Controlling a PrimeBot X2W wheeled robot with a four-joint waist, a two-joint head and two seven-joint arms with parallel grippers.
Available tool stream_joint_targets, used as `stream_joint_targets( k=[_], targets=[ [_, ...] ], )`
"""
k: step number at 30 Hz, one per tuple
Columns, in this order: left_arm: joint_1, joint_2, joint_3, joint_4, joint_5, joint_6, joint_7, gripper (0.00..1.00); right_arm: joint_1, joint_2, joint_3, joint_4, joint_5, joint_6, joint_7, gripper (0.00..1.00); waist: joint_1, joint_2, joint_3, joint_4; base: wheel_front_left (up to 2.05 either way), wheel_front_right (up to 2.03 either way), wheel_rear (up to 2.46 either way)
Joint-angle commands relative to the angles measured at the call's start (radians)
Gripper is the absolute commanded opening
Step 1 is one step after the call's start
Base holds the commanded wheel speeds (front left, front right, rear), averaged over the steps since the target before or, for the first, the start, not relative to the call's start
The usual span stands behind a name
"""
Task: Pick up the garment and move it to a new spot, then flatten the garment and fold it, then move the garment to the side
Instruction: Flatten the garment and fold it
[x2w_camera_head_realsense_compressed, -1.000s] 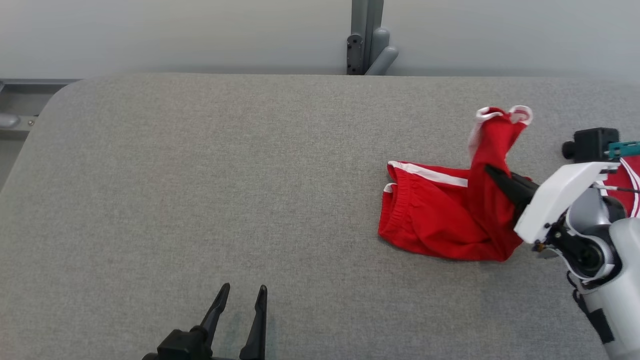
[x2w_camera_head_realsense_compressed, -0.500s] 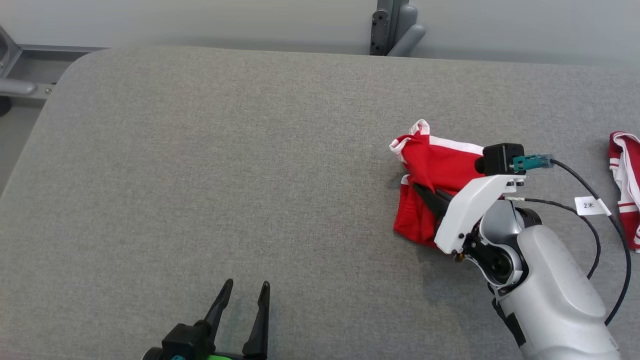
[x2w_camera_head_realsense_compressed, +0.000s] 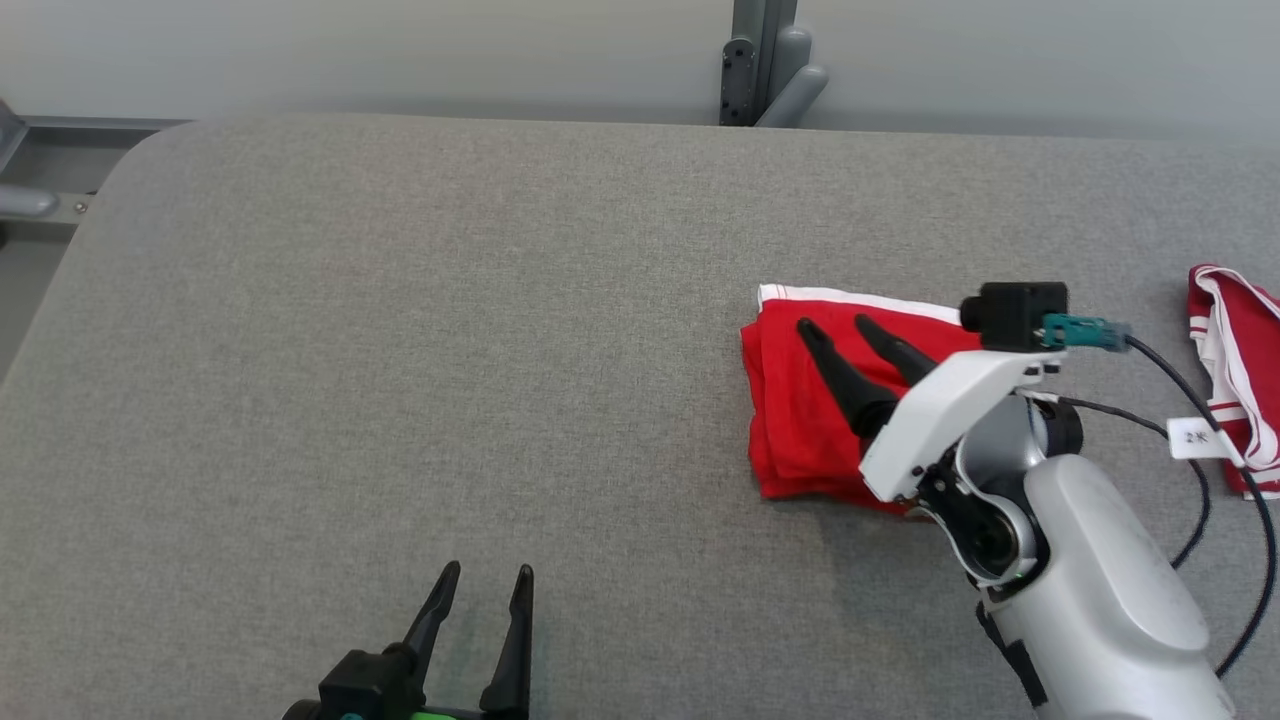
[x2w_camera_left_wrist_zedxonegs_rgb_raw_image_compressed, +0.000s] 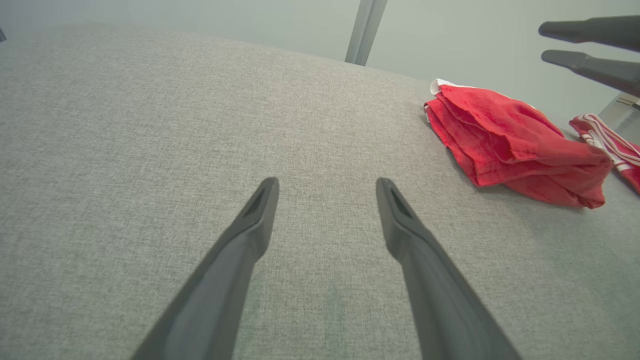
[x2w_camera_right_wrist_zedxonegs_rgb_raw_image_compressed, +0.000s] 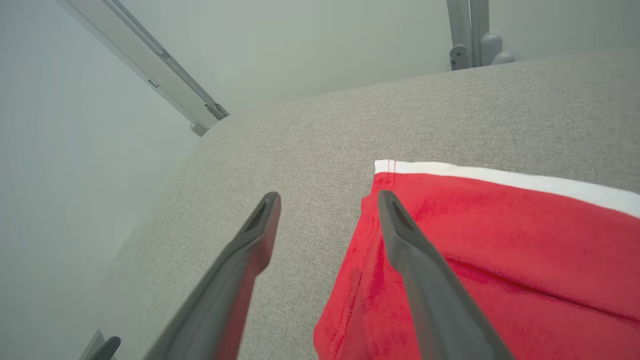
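Right gripper (x2w_camera_head_realsense_compressed: 832, 322) spread wide over folded red garment (x2w_camera_head_realsense_compressed: 785, 440); we judge folding done, move aside not yet done.

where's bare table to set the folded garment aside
Bare: the table's left and middle, from the left gripper to the far edge, up to the red garment. Crowded: the right, with the open right gripper over the garment, cables and another red-and-white cloth.

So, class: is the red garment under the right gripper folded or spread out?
Folded: the red garment lies as a compact stack, layered edges showing.
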Motion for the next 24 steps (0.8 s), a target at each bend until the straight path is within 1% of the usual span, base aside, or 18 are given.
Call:
stream_joint_targets(
  k=[1, 4, 5, 6, 8, 9, 10, 14, 19, 21, 24],
  targets=[
    [0.014, 0.004, 0.009, 0.003, 0.012, -0.004, -0.002, 1.00, 0.039, -0.025, -0.014, -0.044, -0.003, 0.000, -0.038, 1.00, 0.0000, 0.0000, -0.016, -0.011, 0.00, 0.00, 0.00],
    [0.030, 0.002, 0.016, -0.002, 0.012, 0.000, -0.002, 1.00, 0.100, -0.070, -0.048, -0.127, -0.054, 0.000, -0.113, 1.00, 0.0000, 0.0000, -0.033, -0.021, 0.00, 0.00, 0.00],
    [0.030, 0.002, 0.016, -0.002, 0.012, 0.000, -0.002, 1.00, 0.100, -0.070, -0.048, -0.127, -0.054, 0.000, -0.113, 1.00, 0.0000, 0.0000, -0.033, -0.021, 0.00, 0.00, 0.00],
    [0.036, 0.001, 0.018, -0.004, 0.013, 0.001, -0.002, 1.00, 0.125, -0.084, -0.065, -0.149, -0.076, 0.000, -0.137, 1.00, 0.0000, 0.0000, -0.040, -0.025, 0.00, 0.00, 0.00],
    [0.047, -0.002, 0.023, -0.011, 0.012, 0.004, -0.002, 1.00, 0.174, -0.108, -0.113, -0.187, -0.122, 0.000, -0.186, 1.00, 0.0000, 0.0000, -0.051, -0.032, 0.00, 0.00, 0.00],
    [0.053, -0.003, 0.026, -0.014, 0.011, 0.006, -0.002, 1.00, 0.199, -0.109, -0.140, -0.203, -0.135, 0.000, -0.208, 1.00, 0.0000, 0.0000, -0.056, -0.036, 0.00, 0.00, 0.00],
    [0.065, -0.005, 0.032, -0.020, 0.010, 0.009, -0.002, 1.00, 0.248, -0.108, -0.191, -0.225, -0.152, 0.000, -0.245, 1.00, 0.0000, 0.0000, -0.064, -0.045, 0.00, 0.00, 0.00],
    [0.080, -0.008, 0.040, -0.034, 0.021, 0.003, -0.002, 1.00, 0.338, -0.135, -0.263, -0.253, -0.213, 0.000, -0.353, 1.00, 0.0000, 0.0000, -0.075, -0.055, 0.00, 0.00, 0.00],
    [0.105, -0.009, 0.071, -0.062, 0.038, 0.002, -0.002, 1.00, 0.453, -0.150, -0.320, -0.207, -0.280, 0.000, -0.498, 1.00, 0.0000, 0.0000, -0.097, -0.062, 0.00, 0.00, 0.00],
    [0.117, -0.010, 0.084, -0.069, 0.046, -0.001, -0.002, 1.00, 0.490, -0.145, -0.332, -0.178, -0.307, 0.000, -0.531, 1.00, 0.0000, 0.0000, -0.108, -0.064, 0.00, 0.00, 0.00],
    [0.130, -0.014, 0.101, -0.080, 0.058, -0.006, -0.002, 1.00, 0.535, -0.120, -0.353, -0.138, -0.328, 0.000, -0.552, 1.00, 0.0000, 0.0000, -0.119, -0.067, 0.00, 0.00, 0.00]
  ],
)
